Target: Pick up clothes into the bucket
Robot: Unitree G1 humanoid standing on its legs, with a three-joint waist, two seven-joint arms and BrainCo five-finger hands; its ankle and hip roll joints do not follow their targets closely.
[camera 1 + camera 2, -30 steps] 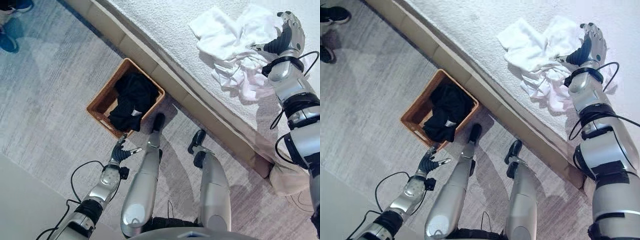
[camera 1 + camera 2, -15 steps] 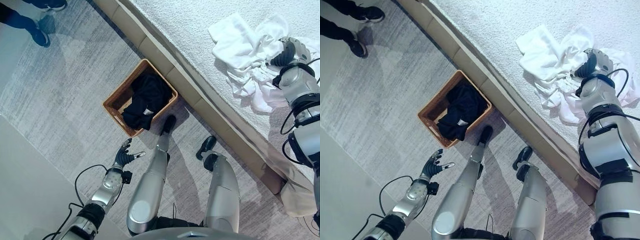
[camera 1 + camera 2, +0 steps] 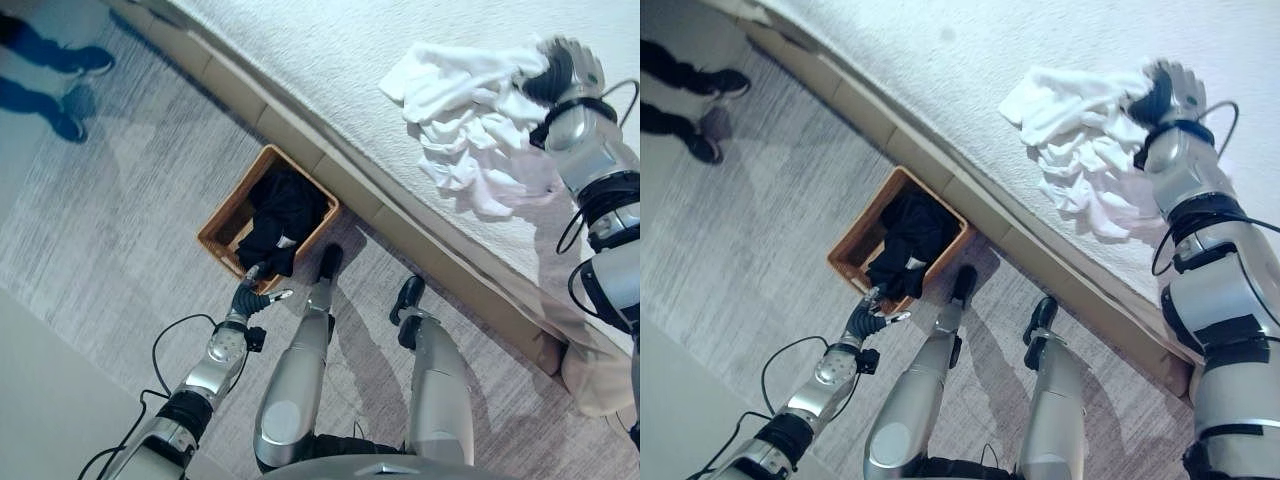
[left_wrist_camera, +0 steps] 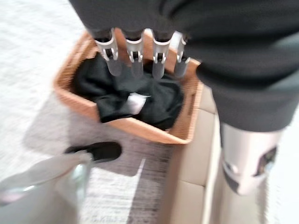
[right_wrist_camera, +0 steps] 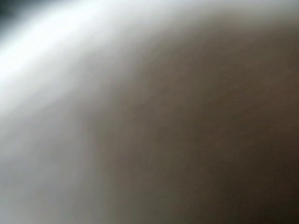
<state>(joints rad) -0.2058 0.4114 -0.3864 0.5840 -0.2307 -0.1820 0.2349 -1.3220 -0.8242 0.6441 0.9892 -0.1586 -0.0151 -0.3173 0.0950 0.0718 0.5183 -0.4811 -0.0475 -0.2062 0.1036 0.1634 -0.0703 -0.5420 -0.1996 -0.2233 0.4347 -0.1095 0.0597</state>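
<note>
A pile of white clothes (image 3: pixel 460 130) lies crumpled on the bed (image 3: pixel 320 50). My right hand (image 3: pixel 566 68) sits at the pile's far right edge, fingers curled into the cloth, which is drawn taut toward it. White cloth covers the right wrist view. A brown wicker basket (image 3: pixel 226 207) stands on the floor against the bed base, with black clothes (image 3: pixel 282 212) inside it. My left hand (image 3: pixel 248 297) hovers open just off the basket's near corner. In the left wrist view its straight fingers (image 4: pixel 135 59) point at the basket (image 4: pixel 140 131) and the black clothes (image 4: pixel 145 95).
The bed's tan base (image 3: pixel 300 135) runs diagonally beside the basket. A person's legs and dark shoes (image 3: pixel 70 72) stand on the grey carpet at the far left. Pale flooring (image 3: pixel 40 400) borders the carpet near my left arm.
The camera has shifted. My right hand has closed on the white cloth's edge, and the cloth now stretches toward it. My left hand is closer to the basket's corner.
</note>
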